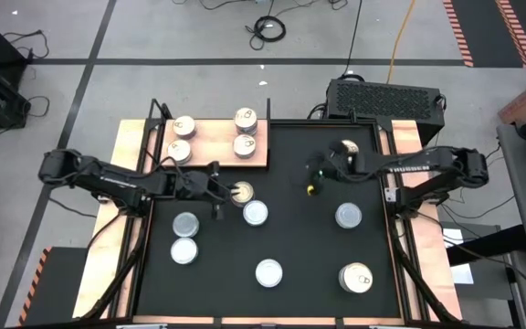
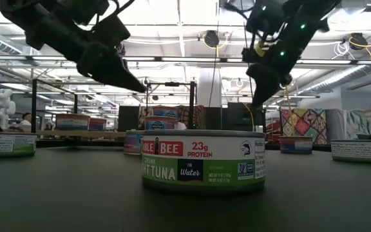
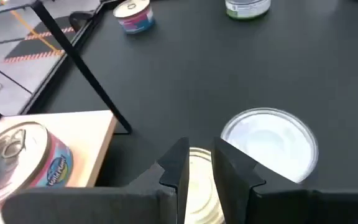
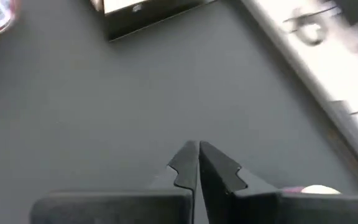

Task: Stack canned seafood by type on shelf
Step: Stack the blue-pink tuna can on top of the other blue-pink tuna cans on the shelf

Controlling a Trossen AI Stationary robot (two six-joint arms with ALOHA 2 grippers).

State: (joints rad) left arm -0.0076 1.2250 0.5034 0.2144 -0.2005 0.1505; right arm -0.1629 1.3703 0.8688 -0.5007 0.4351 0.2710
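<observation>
The left gripper point(image 1: 230, 194) sits over the black mat point(image 1: 290, 228), its two dark fingers point(image 3: 178, 171) set a narrow gap apart across the top of a gold-lidded round tin point(image 1: 242, 193); whether they pinch it I cannot tell. A plain silver-lidded tin point(image 1: 256, 213) lies just beside that tin at five o'clock.

The right gripper point(image 1: 314, 185) hangs above bare mat with its fingers point(image 4: 185, 163) pressed together, holding nothing.

The light wooden board shelf point(image 1: 215, 144) lies at eleven o'clock on the table, carrying four gold-lidded tins: two at its left point(image 1: 182, 126) and two at its right point(image 1: 246, 119).

Other silver tins point(image 1: 185, 224) rest at seven o'clock, one point(image 1: 268, 271) at six, one point(image 1: 349, 216) at three, and a gold-lidded one point(image 1: 355, 278) at five.
</observation>
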